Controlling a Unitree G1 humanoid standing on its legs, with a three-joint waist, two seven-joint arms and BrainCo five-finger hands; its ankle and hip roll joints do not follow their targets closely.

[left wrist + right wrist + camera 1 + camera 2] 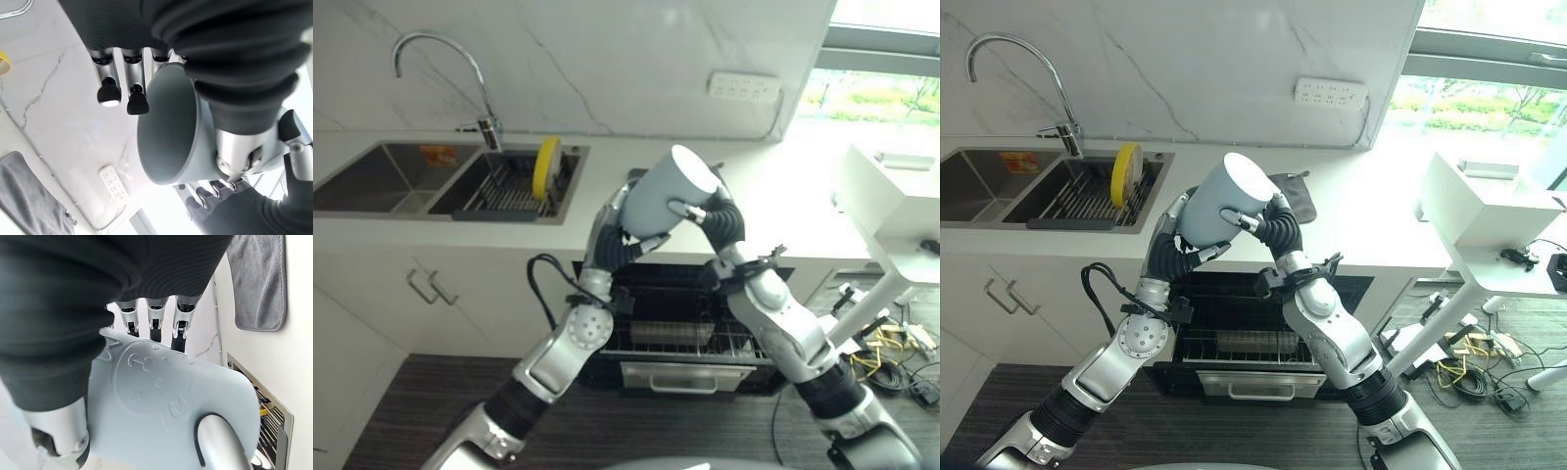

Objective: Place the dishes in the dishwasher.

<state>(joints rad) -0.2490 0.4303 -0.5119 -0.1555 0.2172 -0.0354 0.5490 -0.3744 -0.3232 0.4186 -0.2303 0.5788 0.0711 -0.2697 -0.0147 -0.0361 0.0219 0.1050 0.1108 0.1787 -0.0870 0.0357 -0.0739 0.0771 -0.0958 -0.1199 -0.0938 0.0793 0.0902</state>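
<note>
Holding a pale grey cup up between both my hands, above the counter and the open dishwasher.

My right hand curls its fingers and thumb around the cup's side near its base, gripping it. My left hand sits against the lower end of the cup, thumb beside the rim, but two of its fingers stick out clear of the rim, so I cannot tell whether it truly grips. The cup is tilted, base uppermost. A yellow plate stands upright in the sink rack, and a grey cloth lies on the counter behind the cup.
</note>
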